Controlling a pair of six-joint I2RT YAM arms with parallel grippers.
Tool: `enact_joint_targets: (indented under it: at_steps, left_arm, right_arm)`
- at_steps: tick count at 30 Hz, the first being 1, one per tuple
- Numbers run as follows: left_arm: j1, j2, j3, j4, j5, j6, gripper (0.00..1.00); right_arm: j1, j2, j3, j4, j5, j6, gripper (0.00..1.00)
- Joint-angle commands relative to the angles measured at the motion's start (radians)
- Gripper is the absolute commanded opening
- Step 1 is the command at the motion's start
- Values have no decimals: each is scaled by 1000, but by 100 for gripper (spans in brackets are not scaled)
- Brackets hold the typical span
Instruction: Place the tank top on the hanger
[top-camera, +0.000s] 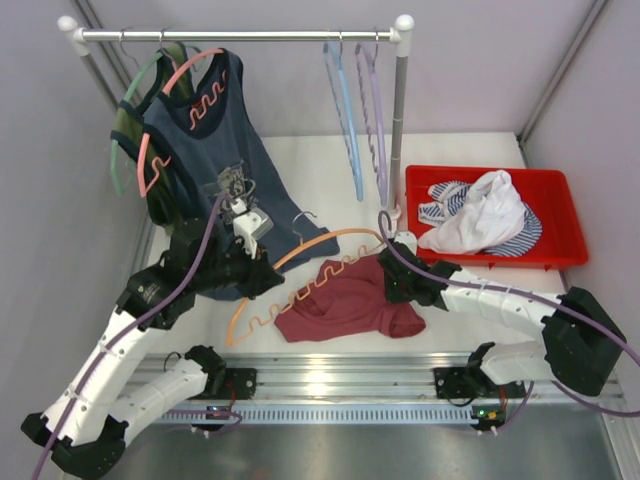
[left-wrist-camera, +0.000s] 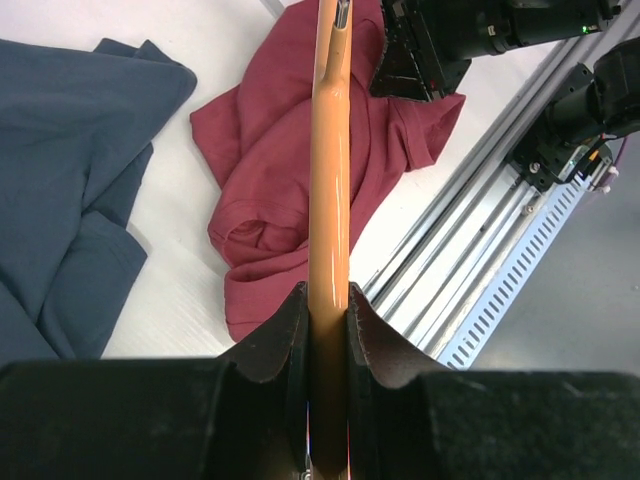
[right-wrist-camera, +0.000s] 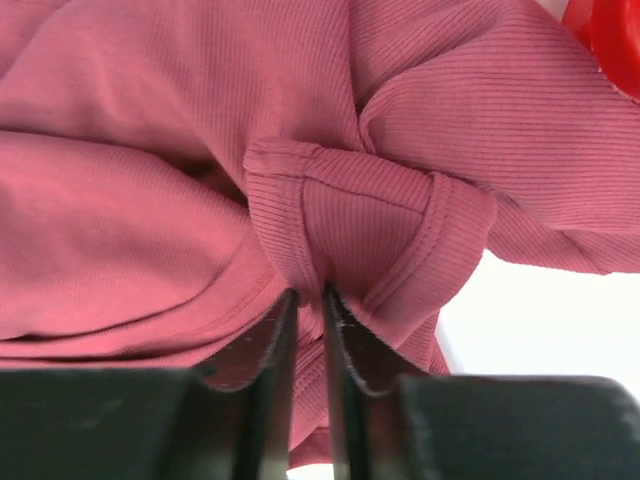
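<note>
The maroon tank top (top-camera: 345, 300) lies crumpled on the white table in front of the arms. The orange hanger (top-camera: 262, 312) lies partly over it, its curved shoulder arching toward the right arm. My left gripper (top-camera: 268, 275) is shut on the hanger's bar (left-wrist-camera: 328, 200), seen edge-on between the pads in the left wrist view, with the tank top (left-wrist-camera: 270, 210) behind. My right gripper (top-camera: 392, 283) is shut on a folded strap of the tank top (right-wrist-camera: 340, 215) at its right edge.
A navy tank top (top-camera: 215, 150) hangs on a salmon-pink hanger (top-camera: 190, 85) from the rail (top-camera: 240, 35), its hem draped on the table. Light blue (top-camera: 345, 120) and lilac (top-camera: 375, 120) hangers hang at the right. A red tray (top-camera: 560, 200) holds white and striped clothes.
</note>
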Motion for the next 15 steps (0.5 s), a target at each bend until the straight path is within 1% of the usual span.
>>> enact_joint_targets:
  at_steps: [1, 2, 3, 6, 10, 15]
  left_arm:
    - [-9, -2, 15, 19, 44, 24, 0]
    - [-12, -2, 16, 15, 41, 25, 0]
    - [-18, -1, 21, 8, 38, 27, 0]
    - [-38, 9, 39, -14, 35, 38, 0]
    - [-75, 18, 71, -56, 11, 57, 0]
    - [-113, 9, 65, -87, -6, 65, 0]
  right_arm:
    - [8, 5, -6, 39, 37, 8, 14]
    - [7, -3, -8, 34, 42, 8, 12]
    - [5, -24, -10, 19, 43, 7, 8]
    - [-4, -90, -14, -12, 50, 7, 4]
    - [-45, -161, -7, -50, 19, -18, 1]
    - [-95, -215, 12, -81, -30, -49, 0]
